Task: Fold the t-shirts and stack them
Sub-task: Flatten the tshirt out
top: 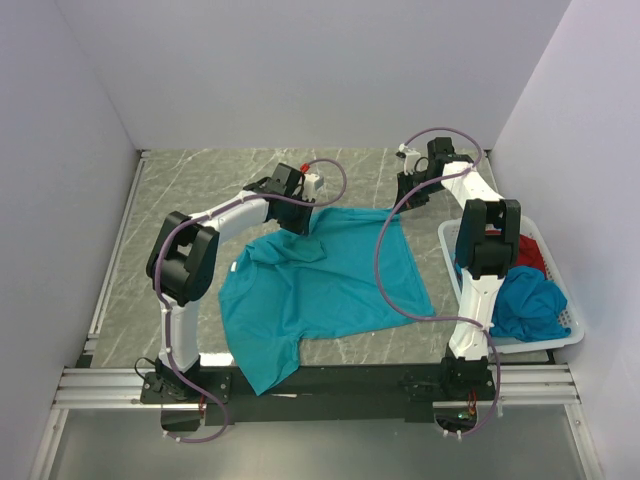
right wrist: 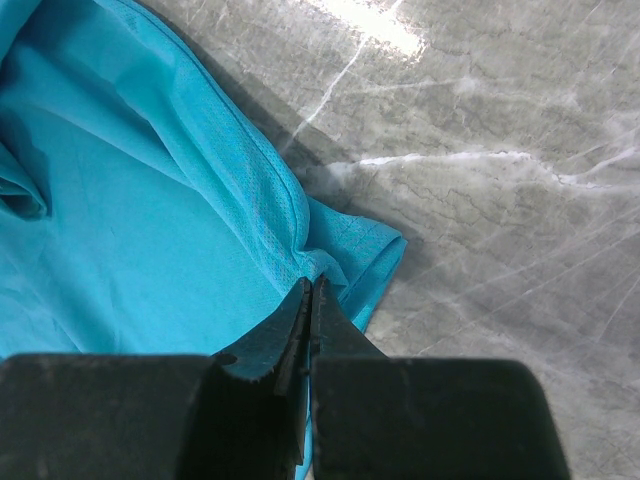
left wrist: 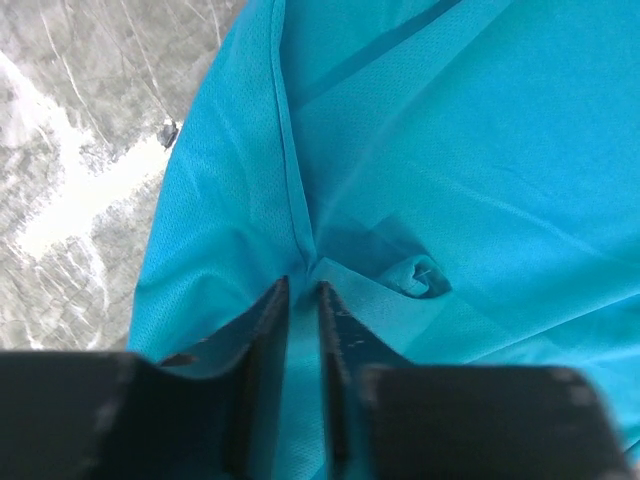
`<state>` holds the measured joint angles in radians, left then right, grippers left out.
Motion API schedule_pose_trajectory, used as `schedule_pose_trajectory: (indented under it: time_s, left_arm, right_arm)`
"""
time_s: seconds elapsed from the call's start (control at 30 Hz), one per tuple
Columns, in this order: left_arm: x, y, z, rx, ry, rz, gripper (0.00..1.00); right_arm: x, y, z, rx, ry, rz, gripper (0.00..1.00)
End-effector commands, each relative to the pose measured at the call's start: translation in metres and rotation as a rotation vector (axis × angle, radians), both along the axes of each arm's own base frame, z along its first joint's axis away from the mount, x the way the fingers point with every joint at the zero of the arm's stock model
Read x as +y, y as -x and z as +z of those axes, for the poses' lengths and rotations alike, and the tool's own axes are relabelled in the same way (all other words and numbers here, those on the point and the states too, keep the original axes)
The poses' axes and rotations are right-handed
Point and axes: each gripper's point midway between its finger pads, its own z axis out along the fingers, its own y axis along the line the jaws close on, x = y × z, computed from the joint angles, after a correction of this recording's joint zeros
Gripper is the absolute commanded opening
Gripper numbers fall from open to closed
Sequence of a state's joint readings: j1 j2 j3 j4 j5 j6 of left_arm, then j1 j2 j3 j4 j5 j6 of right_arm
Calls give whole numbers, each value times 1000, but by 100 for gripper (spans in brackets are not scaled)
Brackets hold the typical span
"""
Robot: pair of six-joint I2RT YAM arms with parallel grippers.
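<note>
The left gripper (left wrist: 302, 292) has its two black fingers (left wrist: 262, 345) slightly open at a fold of the teal shirt (left wrist: 450, 150). A thin strip of cloth sits between them. A seam of the shirt runs away from the fingertips, straight ahead. A small curl of cloth lies just to the right of the tips. To the left of the fingers the shirt ends and the gray marble table (left wrist: 70, 150) shows.

The right gripper (right wrist: 309, 290) has its fingers (right wrist: 335, 330) pressed tight together on the hem of the teal shirt (right wrist: 120, 230). The corner of the shirt pokes out just to the right of the tips. The rest of the cloth spreads out to the left. Bare table (right wrist: 500, 200) lies ahead and to the right.

From above, the left gripper (top: 298, 222) and the right gripper (top: 405, 200) both sit at the far edge of the teal shirt (top: 320, 290). The shirt lies spread on the table (top: 200, 180) between the two arms. Its near part hangs over the table's front edge. A white basket (top: 450, 262) stands beside the right arm, on its outer side. A blue shirt (top: 525, 305) and a red shirt (top: 530, 252) lie bunched up inside it.
</note>
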<state>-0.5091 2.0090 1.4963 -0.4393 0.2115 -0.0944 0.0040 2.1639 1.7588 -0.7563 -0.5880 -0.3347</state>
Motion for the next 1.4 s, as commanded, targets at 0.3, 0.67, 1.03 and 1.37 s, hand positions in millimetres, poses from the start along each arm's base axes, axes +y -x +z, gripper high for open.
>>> schedule_pose_trajectory:
  time_s: [0.3,0.67,1.03,1.37]
  left_arm:
    - [-6,-14,31,-66,29,-14,25]
    - [-9,-11,19,-28,29,-25,32]
    - [-11,-9,7,4,26,-32,25]
    - [-11,-16,32,-54,45,-14,3]
  right_arm:
    - [2,1,15,-27,-7,16,0]
    - [3,0,16,-30,-8,17,0]
    - [2,0,15,-27,-8,15,0]
    - [2,0,18,-33,-11,16,0]
